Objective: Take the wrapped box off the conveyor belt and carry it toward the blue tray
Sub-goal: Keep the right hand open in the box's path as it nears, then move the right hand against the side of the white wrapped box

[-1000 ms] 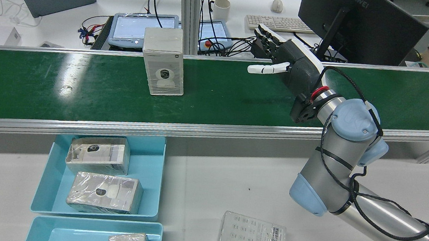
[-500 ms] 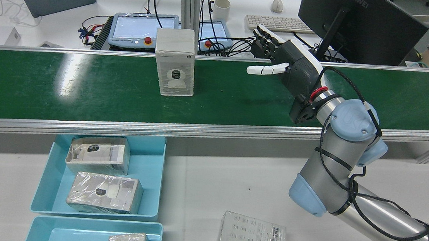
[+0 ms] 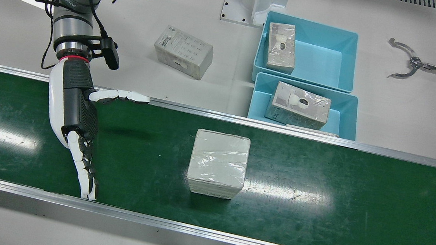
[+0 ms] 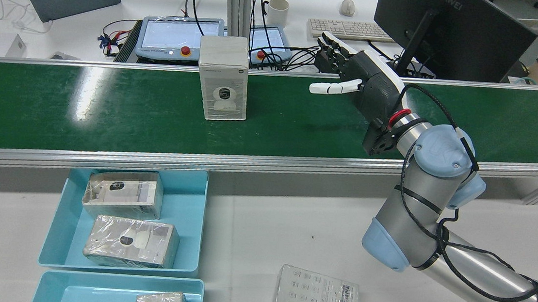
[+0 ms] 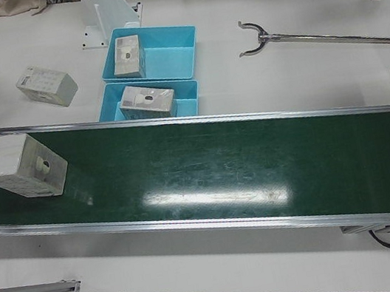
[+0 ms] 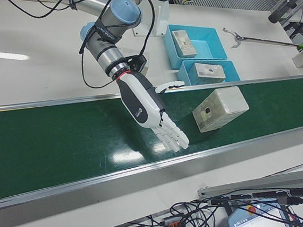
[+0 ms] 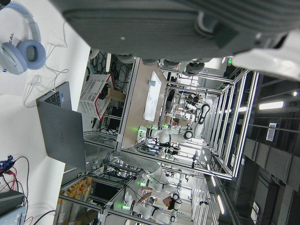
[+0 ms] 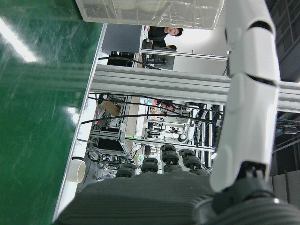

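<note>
The wrapped box [image 4: 223,76] stands upright on the green conveyor belt [image 4: 107,112]. It also shows in the front view [image 3: 218,163], the left-front view [image 5: 19,166] and the right-front view [image 6: 220,108]. My right hand [image 4: 358,73] is open and empty, held over the belt to the box's right in the rear view, a gap apart from it. It shows in the front view [image 3: 78,115] and the right-front view [image 6: 151,111]. The right hand view shows the box's edge [image 8: 150,11]. My left hand [image 7: 164,18] shows only its palm, holding nothing.
Two blue trays [image 4: 195,212] sit before the belt and hold wrapped boxes [image 4: 130,241]; they also show in the front view [image 3: 344,97]. A loose wrapped box [image 4: 314,297] lies on the white table. A metal grabber tool [image 3: 409,65] lies beside the trays.
The wrapped box has travelled along the belt to the right in the rear view, closer to my right hand. The right hand has barely moved.
</note>
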